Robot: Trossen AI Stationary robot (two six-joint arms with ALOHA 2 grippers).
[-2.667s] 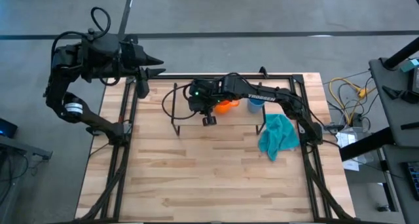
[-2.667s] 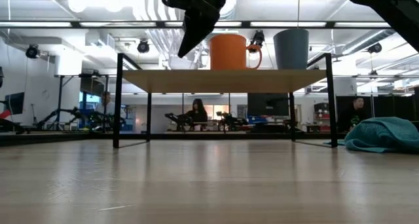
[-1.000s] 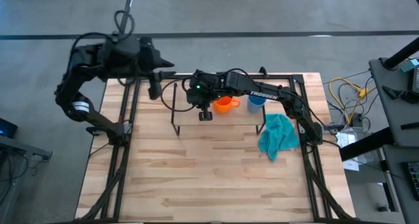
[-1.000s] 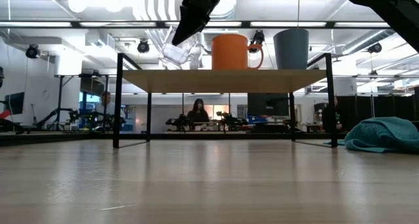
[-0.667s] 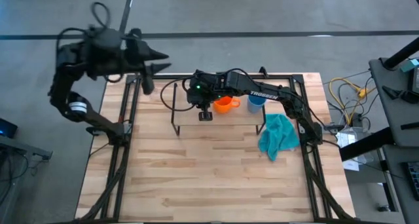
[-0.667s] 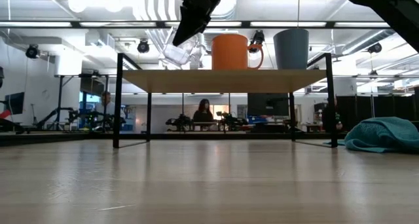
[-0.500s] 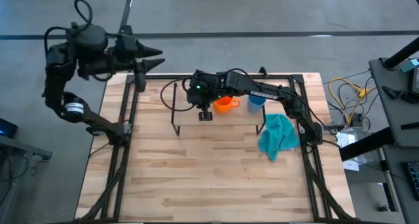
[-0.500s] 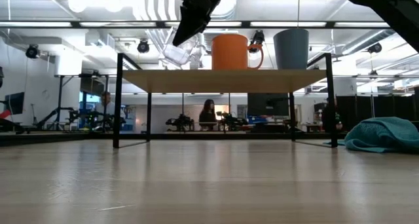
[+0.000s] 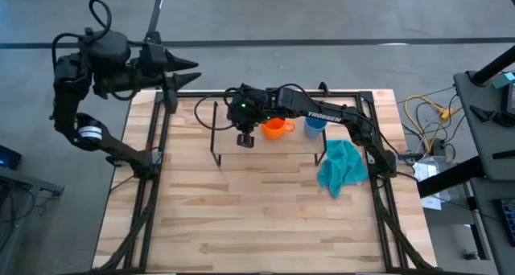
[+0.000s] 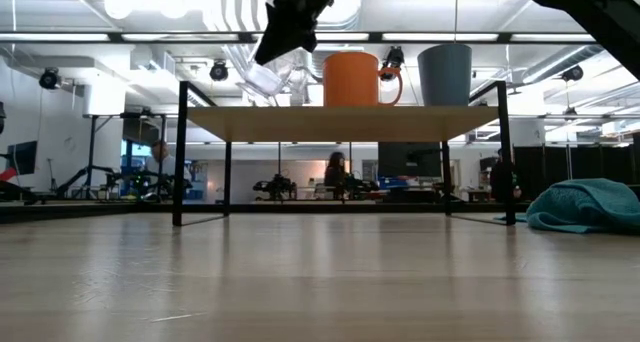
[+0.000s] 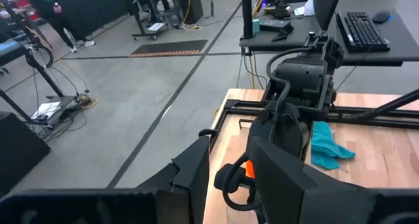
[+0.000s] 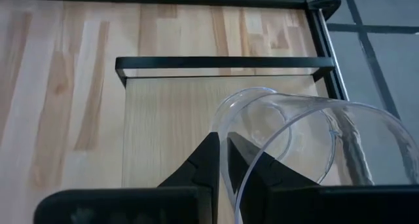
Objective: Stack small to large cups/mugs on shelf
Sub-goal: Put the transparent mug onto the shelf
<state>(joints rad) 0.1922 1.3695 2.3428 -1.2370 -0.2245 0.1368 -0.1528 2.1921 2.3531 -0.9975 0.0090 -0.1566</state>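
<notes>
Beyond the bench [image 9: 241, 219] a workshop is showing, with a person passing far behind the shelf [image 10: 340, 123]. I am running the right claw [image 10: 285, 27] over the shelf's open end, and it is pinching the rim of the clear glass [image 12: 288, 142], one finger inside the wall and one outside. The glass [image 10: 262, 80] is hanging tilted, just above the board, beside the orange mug [image 10: 353, 79]; the light blue cup [image 10: 444, 75] is standing past that. I judge this the placing step for the smallest piece. Next I need to level the glass, lower it onto the board and let go. The left claw [image 9: 179, 72], fingers slightly spread, is waiting off the bench's far corner.
</notes>
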